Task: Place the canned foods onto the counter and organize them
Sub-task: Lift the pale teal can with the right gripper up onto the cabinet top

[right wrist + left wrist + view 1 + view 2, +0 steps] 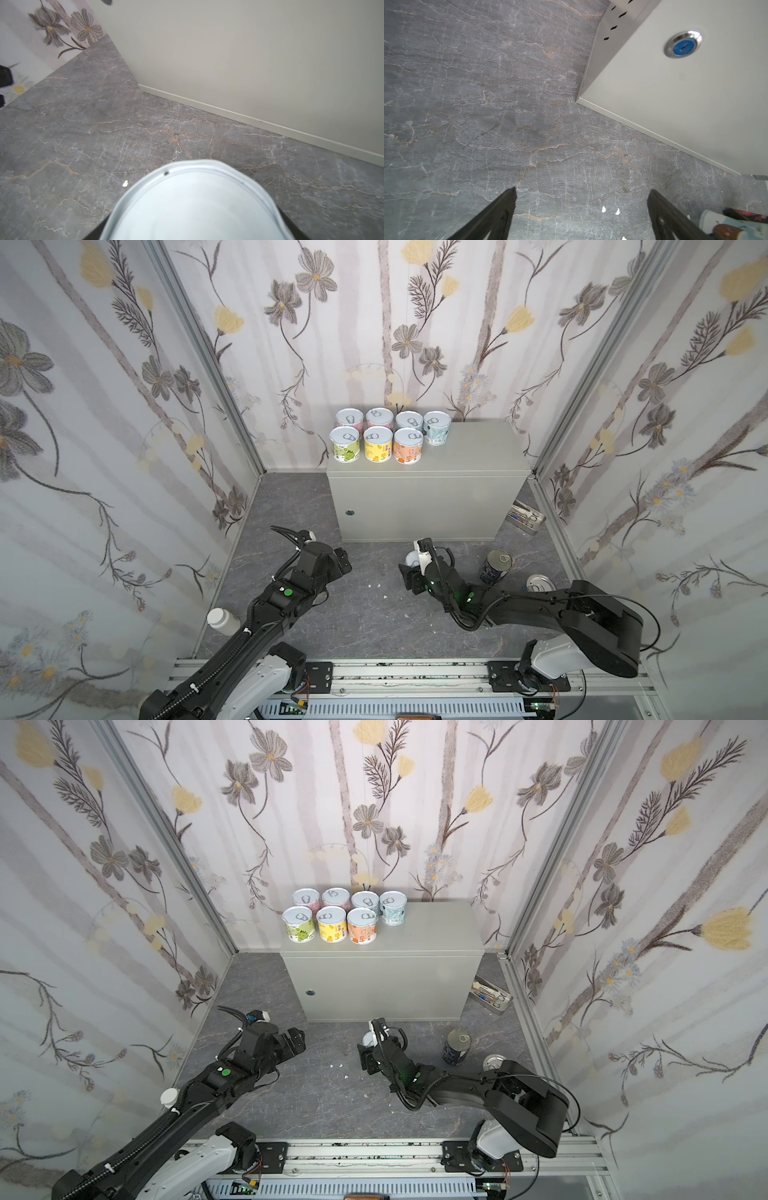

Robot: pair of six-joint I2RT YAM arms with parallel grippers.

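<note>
Right gripper (409, 572) is clamped on a pale short can (195, 203) at lower centre, before the counter (469, 448). I judge the can tipped, its axis leaning toward upper left. Seven cans (378, 445) stand on the counter's upper left; the navy can (496, 567) and a half-hidden can (539, 583) are left on the floor.

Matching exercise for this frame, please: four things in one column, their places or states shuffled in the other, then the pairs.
1. green-labelled can
2. dark navy can
3. left gripper
4. right gripper

A. closed on a short can
B. upright on the floor, in front of the counter
C. open, empty, above the floor
D. front row on the counter, left end in a top view

Pairs: 1-D, 2-B, 3-C, 4-A
</note>
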